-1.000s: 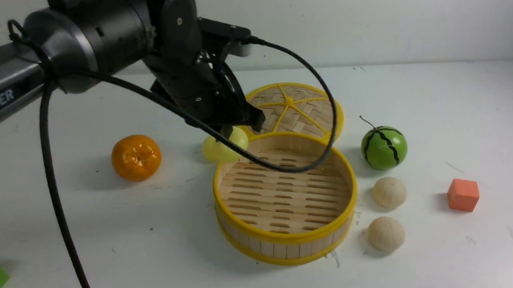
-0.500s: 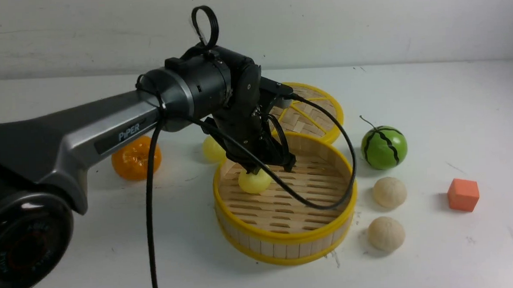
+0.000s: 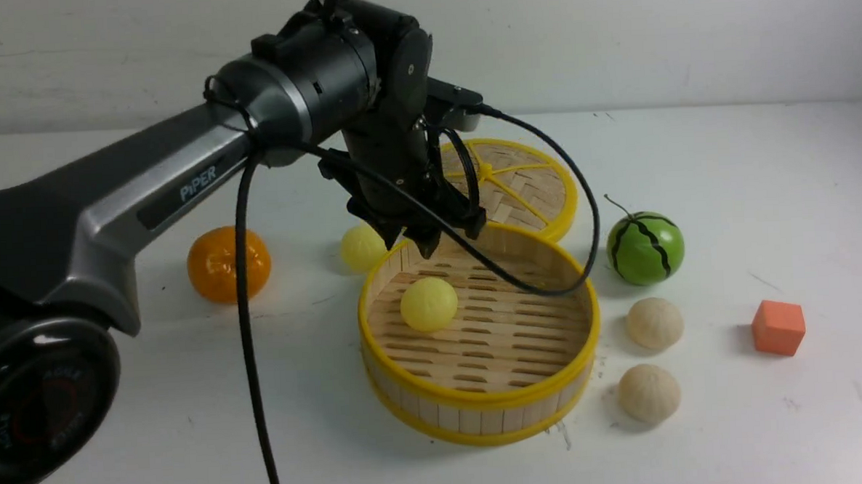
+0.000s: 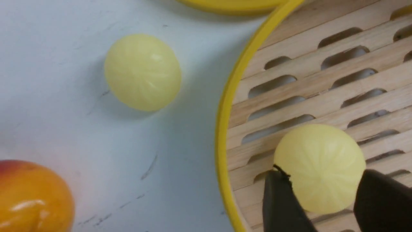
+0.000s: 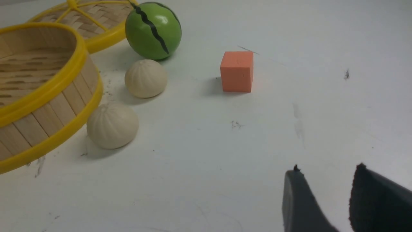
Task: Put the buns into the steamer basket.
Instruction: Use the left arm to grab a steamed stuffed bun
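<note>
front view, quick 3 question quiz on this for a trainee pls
1. What colour is the bun lying in the steamer basket?
2. True or false: the left tool is clamped on that bun.
3. How many buns lie on the table, outside the basket? A one, B two, C three.

Key
1. Pale yellow.
2. False: the tool is open and hangs above it.
3. C: a yellow bun on the robot's left of the basket and two off-white buns on its right.
</note>
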